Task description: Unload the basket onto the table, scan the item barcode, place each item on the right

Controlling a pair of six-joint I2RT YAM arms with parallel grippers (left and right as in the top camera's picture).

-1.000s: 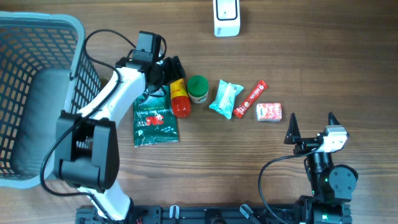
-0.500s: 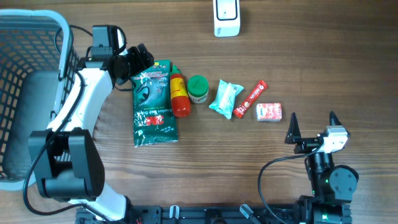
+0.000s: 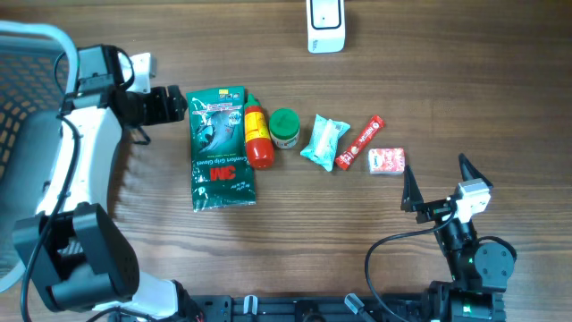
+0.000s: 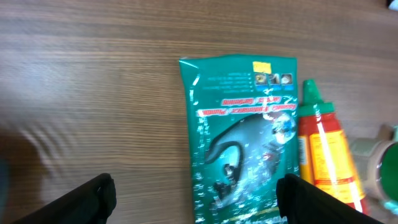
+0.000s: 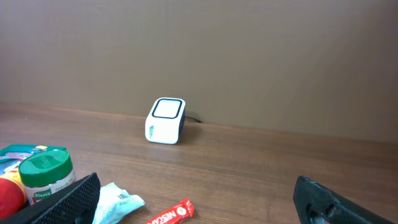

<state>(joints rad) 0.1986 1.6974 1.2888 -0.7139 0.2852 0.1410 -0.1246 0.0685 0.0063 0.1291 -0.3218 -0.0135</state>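
A row of items lies mid-table: a green pouch [image 3: 222, 148], a red and yellow bottle [image 3: 257, 139], a green-lidded jar [image 3: 285, 128], a teal packet [image 3: 324, 141], a red stick sachet [image 3: 359, 143] and a small red box [image 3: 387, 161]. The white barcode scanner [image 3: 325, 24] stands at the far edge. My left gripper [image 3: 179, 105] hovers open just left of the pouch's top, holding nothing. In the left wrist view the pouch [image 4: 242, 143] lies between and beyond the left gripper [image 4: 199, 202]. My right gripper [image 3: 438, 176] stands open and empty near the front right, facing the scanner [image 5: 166, 121].
A grey mesh basket [image 3: 36, 40] sits at the far left, partly behind my left arm. The bottle [image 4: 326, 155] lies right against the pouch's edge. Bare wood lies between the item row and the scanner.
My left arm has swung left off the items, uncovering the whole green pouch. The basket now sits further left. The right gripper has tilted slightly.
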